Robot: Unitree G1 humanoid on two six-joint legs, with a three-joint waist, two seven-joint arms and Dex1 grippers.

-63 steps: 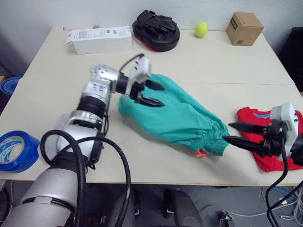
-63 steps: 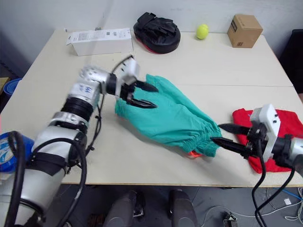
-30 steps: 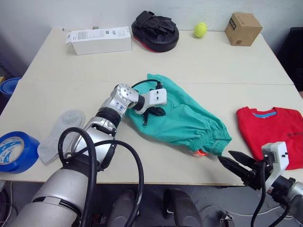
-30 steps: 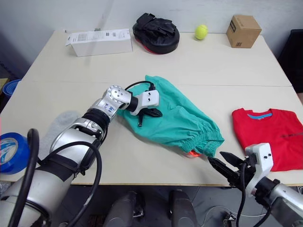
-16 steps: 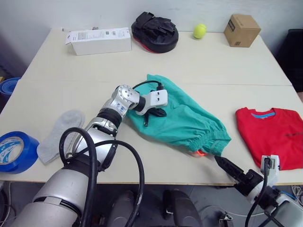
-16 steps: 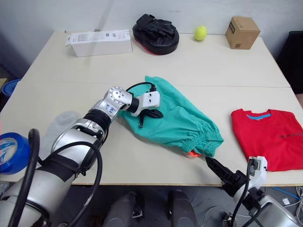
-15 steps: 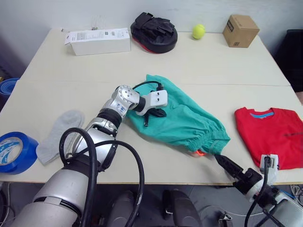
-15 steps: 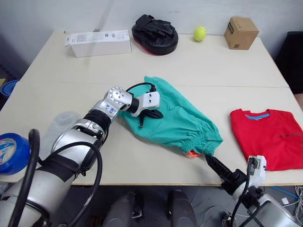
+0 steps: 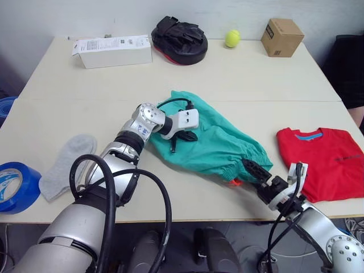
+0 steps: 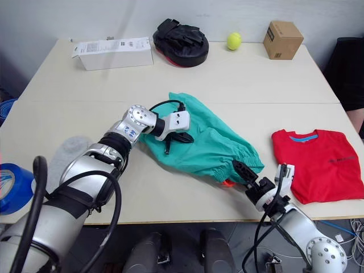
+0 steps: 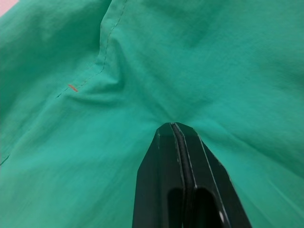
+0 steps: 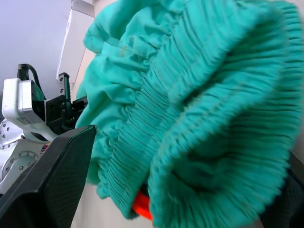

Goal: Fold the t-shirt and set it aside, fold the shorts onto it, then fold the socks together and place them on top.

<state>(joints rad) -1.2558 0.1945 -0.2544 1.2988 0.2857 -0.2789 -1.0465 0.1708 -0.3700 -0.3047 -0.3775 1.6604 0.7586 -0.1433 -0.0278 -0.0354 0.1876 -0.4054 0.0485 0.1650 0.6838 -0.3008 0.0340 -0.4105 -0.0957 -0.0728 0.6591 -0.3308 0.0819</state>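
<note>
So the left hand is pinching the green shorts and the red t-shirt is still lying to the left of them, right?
Not quite. The left hand is shut on the shorts, but the t-shirt lies to the right of them, near the table's right edge, as the left eye view shows. The left wrist view shows the pinch.

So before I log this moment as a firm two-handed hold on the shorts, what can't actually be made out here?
- Left gripper: fingers shut, tips pressed into the shorts; the wrist view doesn't show whether fabric is pinched between them.
- Right gripper: fingers open around the gathered waistband, which hides one finger.
- Orange item: mostly under the waistband, unidentifiable.
- Socks: one grey shape; a second isn't distinguishable.
</note>
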